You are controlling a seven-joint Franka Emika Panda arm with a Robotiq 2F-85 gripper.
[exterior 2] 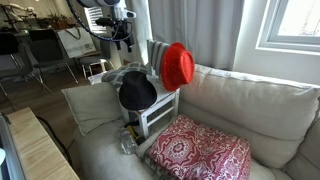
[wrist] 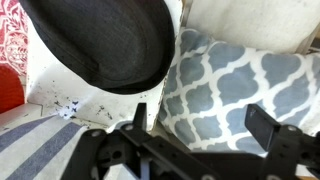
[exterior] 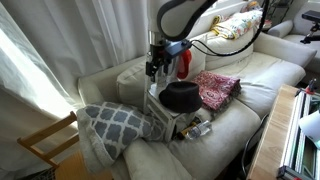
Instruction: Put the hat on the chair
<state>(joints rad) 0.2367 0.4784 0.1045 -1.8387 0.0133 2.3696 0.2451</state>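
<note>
The black round hat (exterior: 181,95) lies on the seat of the small white-grey chair (exterior: 166,122), which stands on the sofa. Both also show in an exterior view, hat (exterior 2: 137,90) and chair (exterior 2: 159,110). In the wrist view the hat (wrist: 105,45) covers most of the white seat (wrist: 60,100). My gripper (exterior: 154,69) hangs above the patterned cushion, just left of the hat, apart from it. It shows in an exterior view (exterior 2: 124,42) above the hat. In the wrist view its fingers (wrist: 200,125) are spread wide and hold nothing.
A red hat-like item (exterior 2: 177,66) hangs on the chair's back. A grey-and-white patterned cushion (exterior: 115,124) lies beside the chair, below my fingers (wrist: 235,85). A red patterned cloth (exterior 2: 200,152) lies on the sofa (exterior: 245,80). A bare light-wood chair (exterior: 45,140) stands nearby.
</note>
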